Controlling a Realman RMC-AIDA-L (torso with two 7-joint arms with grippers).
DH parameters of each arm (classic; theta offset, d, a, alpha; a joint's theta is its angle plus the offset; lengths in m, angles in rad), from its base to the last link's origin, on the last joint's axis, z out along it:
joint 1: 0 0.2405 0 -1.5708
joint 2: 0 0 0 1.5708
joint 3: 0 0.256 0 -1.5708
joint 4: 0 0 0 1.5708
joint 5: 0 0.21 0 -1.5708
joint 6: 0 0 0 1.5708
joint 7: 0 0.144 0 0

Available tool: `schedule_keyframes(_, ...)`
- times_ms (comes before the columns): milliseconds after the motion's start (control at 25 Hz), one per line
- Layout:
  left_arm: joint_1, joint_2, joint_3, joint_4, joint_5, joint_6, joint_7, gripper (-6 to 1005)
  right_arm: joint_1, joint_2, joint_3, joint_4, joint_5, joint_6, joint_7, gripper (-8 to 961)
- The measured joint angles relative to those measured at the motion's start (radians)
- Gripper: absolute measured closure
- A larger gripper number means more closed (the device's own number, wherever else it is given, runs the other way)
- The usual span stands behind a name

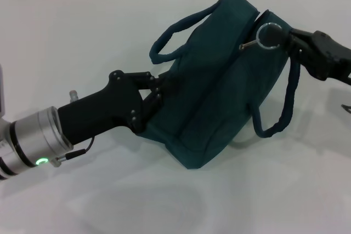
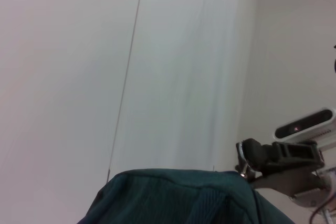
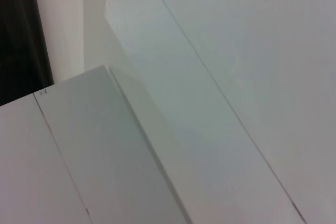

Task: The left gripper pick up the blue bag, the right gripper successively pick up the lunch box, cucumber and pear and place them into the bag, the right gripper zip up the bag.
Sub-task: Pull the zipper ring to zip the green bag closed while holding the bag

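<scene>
The blue bag (image 1: 219, 97) is tilted above the white table, its top is still open at the upper right end, and both loop handles hang loose. My left gripper (image 1: 155, 92) is shut on the bag's fabric at its left side, with the silver green-lit wrist trailing toward the lower left. My right gripper (image 1: 271, 34) is at the bag's upper right end, shut on the ring zipper pull (image 1: 260, 41). The left wrist view shows the bag's top edge (image 2: 173, 198) and my right gripper (image 2: 251, 153) at the ring. The lunch box, cucumber and pear are out of view.
A white table (image 1: 82, 36) spreads around the bag, with a white wall at the back. The right wrist view shows only white panels and a dark strip (image 3: 21, 30).
</scene>
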Motion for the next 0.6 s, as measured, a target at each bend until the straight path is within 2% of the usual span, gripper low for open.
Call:
schedule_keyframes(120,0.003,0.001,0.011,-0.002,0.004,0.008,0.015,925,0.002,0.0,0.024,0.0,0.0,0.001,0.0,945)
schedule_keyframes(320,0.01,0.009,0.063,0.003,0.015,0.032,0.057,929,-0.001,-0.002,0.064,0.0,-0.001,0.013,-0.002,945)
schedule_keyframes(600,0.008,0.03,0.07,0.011,0.083,0.081,0.06,933,-0.011,-0.007,0.088,0.006,-0.004,0.057,-0.024,945)
